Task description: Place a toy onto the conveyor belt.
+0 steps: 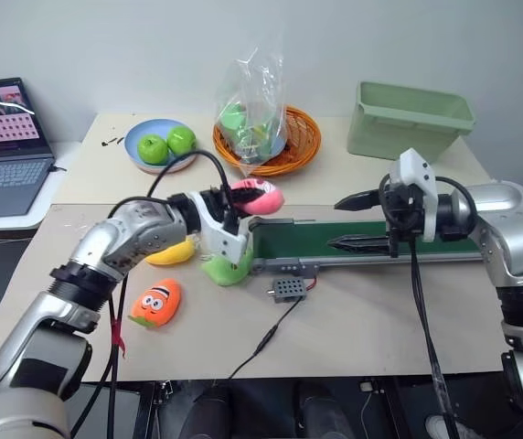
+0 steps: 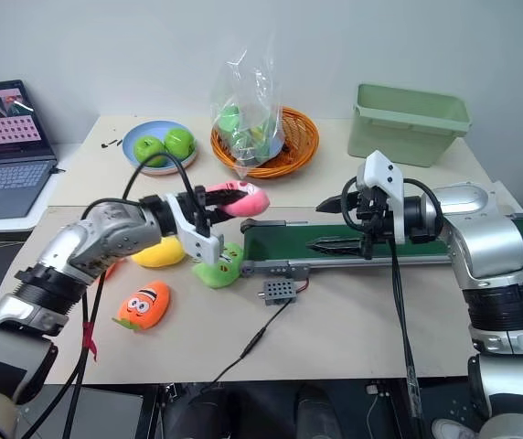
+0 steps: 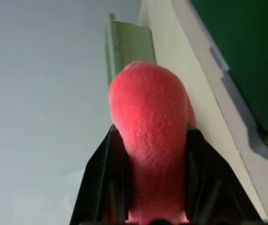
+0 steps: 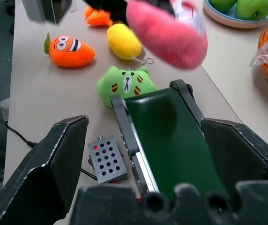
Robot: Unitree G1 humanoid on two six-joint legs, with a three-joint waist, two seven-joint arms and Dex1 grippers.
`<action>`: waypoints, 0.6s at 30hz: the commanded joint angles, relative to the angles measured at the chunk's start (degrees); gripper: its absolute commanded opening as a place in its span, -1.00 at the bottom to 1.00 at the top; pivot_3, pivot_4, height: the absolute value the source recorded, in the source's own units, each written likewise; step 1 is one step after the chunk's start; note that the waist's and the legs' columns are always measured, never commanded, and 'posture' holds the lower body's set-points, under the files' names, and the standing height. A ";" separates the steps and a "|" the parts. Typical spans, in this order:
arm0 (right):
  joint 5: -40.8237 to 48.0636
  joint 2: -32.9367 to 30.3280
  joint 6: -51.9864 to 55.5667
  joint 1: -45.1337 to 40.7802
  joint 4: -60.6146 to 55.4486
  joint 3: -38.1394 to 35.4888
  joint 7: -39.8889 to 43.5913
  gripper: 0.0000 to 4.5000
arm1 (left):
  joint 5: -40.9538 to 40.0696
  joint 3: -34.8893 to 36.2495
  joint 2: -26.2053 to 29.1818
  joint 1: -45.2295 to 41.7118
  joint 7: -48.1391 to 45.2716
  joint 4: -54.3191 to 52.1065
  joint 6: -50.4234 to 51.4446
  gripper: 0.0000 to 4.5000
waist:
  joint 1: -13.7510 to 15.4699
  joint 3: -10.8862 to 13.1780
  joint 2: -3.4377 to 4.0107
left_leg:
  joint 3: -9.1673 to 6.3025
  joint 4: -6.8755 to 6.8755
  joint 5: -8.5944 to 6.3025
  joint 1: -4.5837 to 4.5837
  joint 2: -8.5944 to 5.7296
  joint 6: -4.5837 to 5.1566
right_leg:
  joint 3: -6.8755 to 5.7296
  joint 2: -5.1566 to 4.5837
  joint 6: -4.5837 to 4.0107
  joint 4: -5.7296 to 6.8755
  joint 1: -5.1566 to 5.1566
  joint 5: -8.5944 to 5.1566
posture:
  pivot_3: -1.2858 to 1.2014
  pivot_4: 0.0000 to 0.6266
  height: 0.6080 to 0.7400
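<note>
Pink fuzzy plush toy (image 3: 150, 136), flat dark green conveyor belt (image 4: 171, 140)

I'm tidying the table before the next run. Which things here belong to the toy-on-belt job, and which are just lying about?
Belongs to the job:
- pink plush toy, held in the shut left gripper
- conveyor belt

Just lying about:
- green plush
- yellow plush
- orange carrot plush
- bowl of green apples
- orange basket
- green bin
- laptop
</note>
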 commanded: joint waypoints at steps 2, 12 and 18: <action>1.45 -1.32 0.23 -0.04 -2.51 -2.45 -0.62 1.00 | 6.53 -3.08 -4.77 -4.96 7.40 7.45 -4.69 -0.40 | 0.34 0.00 0.00 | -0.01 0.04 0.00 -0.02 0.00 0.01 | -0.01 0.00 0.02 0.00 0.00 0.01 | 0.03 -0.52 1.00; 1.86 -2.45 0.90 1.00 -4.02 -3.79 -1.86 1.00 | 14.48 -8.65 -10.03 -8.38 14.11 18.57 -5.39 -0.40 | 0.42 0.00 0.00 | -0.01 0.10 -0.02 -0.03 -0.01 0.04 | -0.02 0.01 0.05 0.02 0.00 0.03 | 0.03 -0.52 1.00; 1.59 -2.92 0.44 1.18 -3.69 -3.88 -2.42 1.00 | 13.02 -9.22 -10.30 -8.52 12.16 21.44 -7.63 0.29 | 0.44 0.00 0.00 | -0.01 0.12 -0.02 -0.02 -0.01 0.04 | -0.01 0.00 0.05 0.06 0.00 0.03 | 0.03 -0.52 1.00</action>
